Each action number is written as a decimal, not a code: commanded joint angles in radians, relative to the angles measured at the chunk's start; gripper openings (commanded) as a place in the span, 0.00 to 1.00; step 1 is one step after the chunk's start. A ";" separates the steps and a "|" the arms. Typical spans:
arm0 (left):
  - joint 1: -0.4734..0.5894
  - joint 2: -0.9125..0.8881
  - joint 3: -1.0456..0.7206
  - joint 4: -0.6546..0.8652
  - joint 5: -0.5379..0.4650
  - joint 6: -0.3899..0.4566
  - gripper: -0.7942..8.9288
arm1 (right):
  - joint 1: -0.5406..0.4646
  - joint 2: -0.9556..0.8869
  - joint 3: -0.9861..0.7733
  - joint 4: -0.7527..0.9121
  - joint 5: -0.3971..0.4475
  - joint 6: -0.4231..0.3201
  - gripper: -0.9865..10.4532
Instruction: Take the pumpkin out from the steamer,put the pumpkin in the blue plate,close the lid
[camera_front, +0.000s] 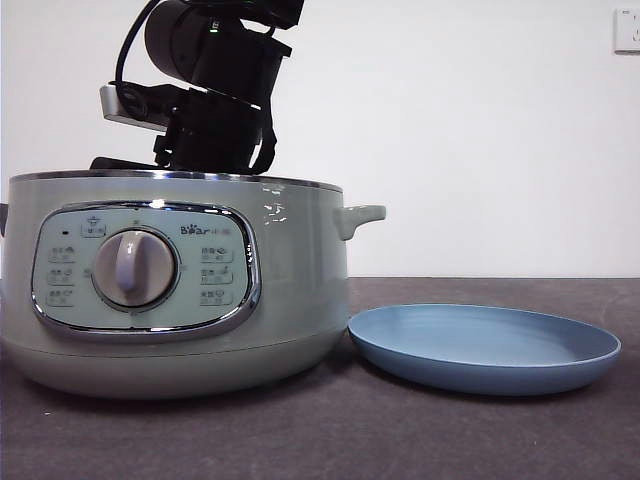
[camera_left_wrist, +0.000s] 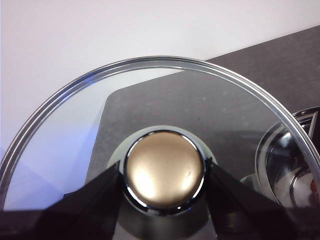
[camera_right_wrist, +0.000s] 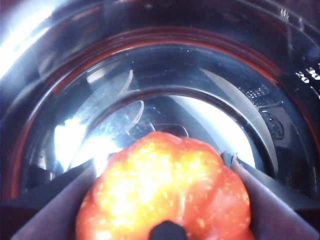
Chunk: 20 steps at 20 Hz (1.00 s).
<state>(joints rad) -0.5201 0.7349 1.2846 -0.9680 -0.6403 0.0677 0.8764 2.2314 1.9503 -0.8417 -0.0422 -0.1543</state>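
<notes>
Pumpkin (camera_right_wrist: 167, 187) sits clamped between right pincer (camera_right_wrist: 165, 200) jaws (inside steamer (camera_front: 290, 290)).

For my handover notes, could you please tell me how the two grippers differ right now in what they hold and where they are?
The left gripper is shut on the lid by its knob, held off the steamer over the table; the right gripper is shut on the pumpkin, down inside the steamer. The lid is clear glass; the pumpkin is orange and ribbed. Both grips are two-sided.
</notes>
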 joint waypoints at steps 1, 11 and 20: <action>-0.002 -0.012 0.012 0.039 -0.006 0.008 0.07 | 0.001 -0.016 0.000 -0.021 -0.003 -0.004 0.08; -0.003 0.113 0.012 0.130 0.208 0.005 0.07 | -0.159 -0.507 0.000 -0.373 -0.004 -0.026 0.08; -0.004 0.150 0.012 0.197 0.310 0.004 0.07 | -0.391 -0.696 -0.161 -0.513 -0.003 0.047 0.08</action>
<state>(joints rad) -0.5220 0.8951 1.2846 -0.8207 -0.3328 0.0677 0.4847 1.5398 1.8130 -1.3525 -0.0437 -0.1253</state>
